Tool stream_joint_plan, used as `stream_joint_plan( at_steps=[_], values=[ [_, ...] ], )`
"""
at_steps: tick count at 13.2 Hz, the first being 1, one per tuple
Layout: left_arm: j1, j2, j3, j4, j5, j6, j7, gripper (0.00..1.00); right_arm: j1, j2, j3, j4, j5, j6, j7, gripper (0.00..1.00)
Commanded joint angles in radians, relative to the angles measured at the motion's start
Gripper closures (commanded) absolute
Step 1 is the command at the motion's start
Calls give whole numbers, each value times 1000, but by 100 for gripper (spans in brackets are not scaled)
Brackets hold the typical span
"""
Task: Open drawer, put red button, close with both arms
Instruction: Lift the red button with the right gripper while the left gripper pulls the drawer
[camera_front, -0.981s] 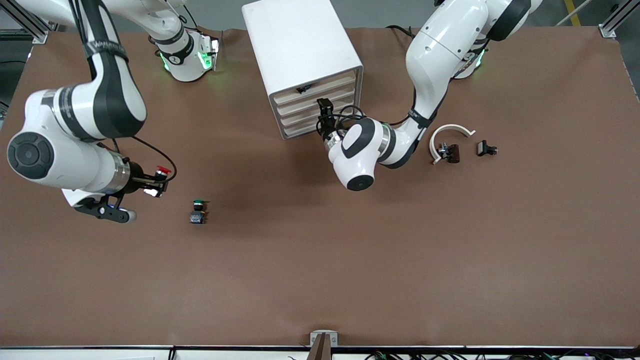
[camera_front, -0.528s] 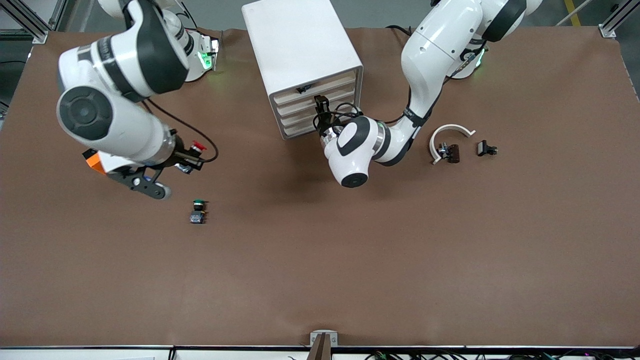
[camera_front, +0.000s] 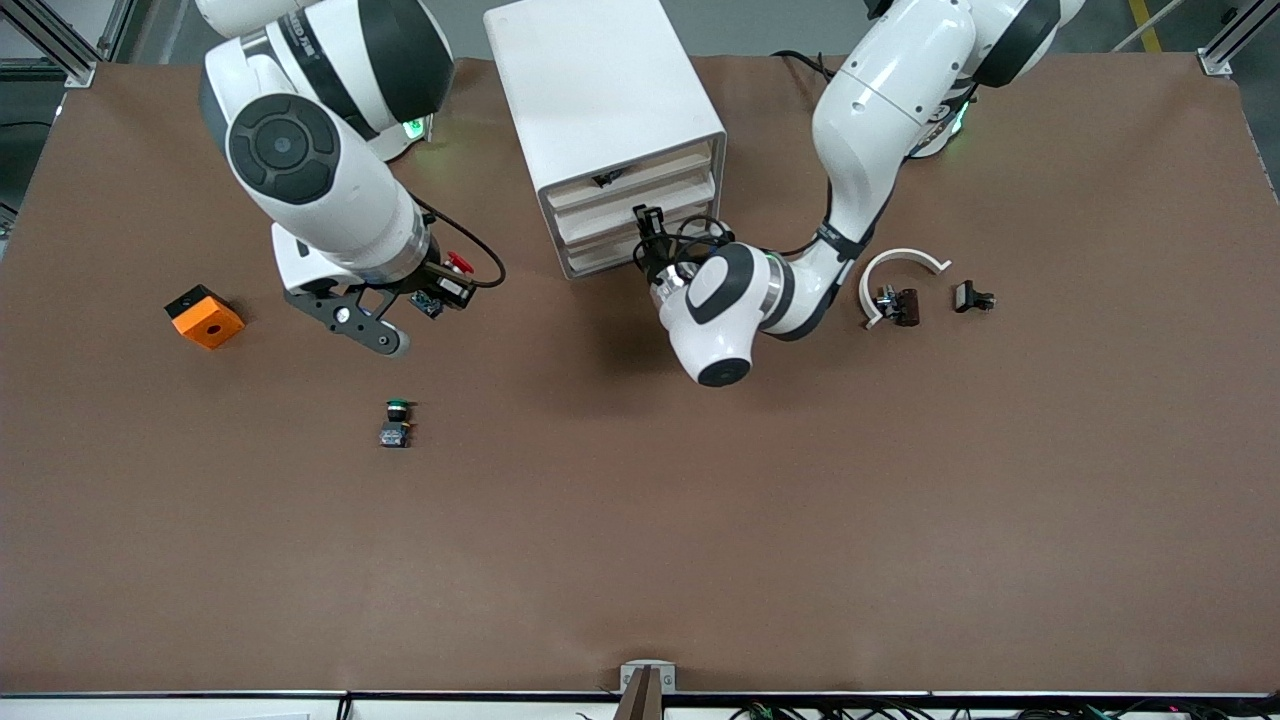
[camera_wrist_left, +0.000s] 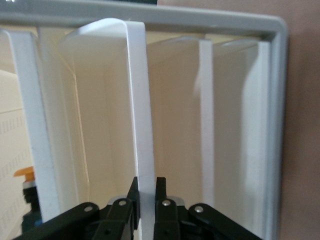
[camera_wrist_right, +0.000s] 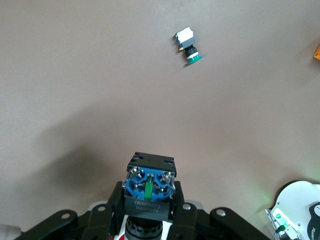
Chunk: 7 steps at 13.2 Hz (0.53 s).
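The white drawer cabinet (camera_front: 600, 90) stands at the robots' edge of the table. My left gripper (camera_front: 648, 220) is at its front, shut on the white front lip of one drawer (camera_wrist_left: 142, 125), which stands a little out from the others; its fingers (camera_wrist_left: 161, 187) clamp the lip from both sides. My right gripper (camera_front: 447, 284) is in the air over the table beside the cabinet, toward the right arm's end. It is shut on the red button (camera_front: 458, 264); the right wrist view shows its blue base (camera_wrist_right: 150, 182) between the fingers.
A green-capped switch (camera_front: 396, 422) lies on the table nearer the front camera, also in the right wrist view (camera_wrist_right: 187, 47). An orange block (camera_front: 204, 316) lies toward the right arm's end. A white curved piece (camera_front: 897, 268) and small black parts (camera_front: 972, 297) lie toward the left arm's end.
My right arm has swung toward the cabinet with the red button, uncovering the orange block. My left gripper has just closed on the drawer lip, having shifted in slightly and back out.
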Motion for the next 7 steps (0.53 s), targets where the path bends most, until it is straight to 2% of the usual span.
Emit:
stream_joint_plan(
  at_steps=[1,6,7],
  values=[
    [24,1,59,40,10,2,6,100,22,-9,-8,14,-8,-15,34,100],
    [66,4,135,112,5,13,19,100,92,-7,-8,23,-11,-7,164,100],
    [75,7,139,120,3,22,26,94,106,-6,-6,32,-11,-7,198,100]
  ],
)
